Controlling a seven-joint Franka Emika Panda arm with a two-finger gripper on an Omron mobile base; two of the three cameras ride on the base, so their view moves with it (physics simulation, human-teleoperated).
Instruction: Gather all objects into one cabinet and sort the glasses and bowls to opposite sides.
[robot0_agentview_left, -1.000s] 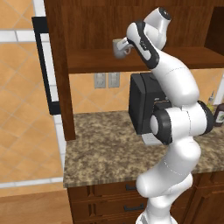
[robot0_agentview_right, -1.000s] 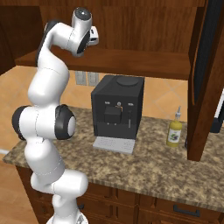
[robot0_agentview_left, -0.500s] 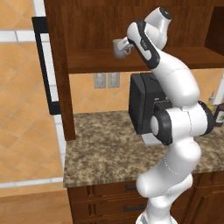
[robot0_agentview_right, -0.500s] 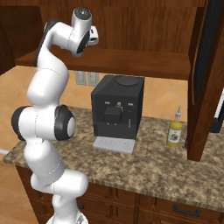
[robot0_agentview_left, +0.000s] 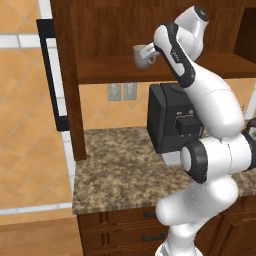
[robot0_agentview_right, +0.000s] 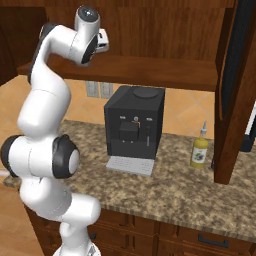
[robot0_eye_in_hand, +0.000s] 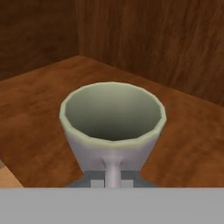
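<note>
The gripper grasps the grey mug by its handle just above the cabinet shelf, not yet set down, so placing and sorting seem left to do

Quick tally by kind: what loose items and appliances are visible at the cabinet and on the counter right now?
Grey mugs: 1, the grey mug held by its handle in the gripper over the cabinet shelf.
Coffee machines: 1, the black coffee machine.
Bottles: 1, the yellow bottle.
Total: 3
</note>
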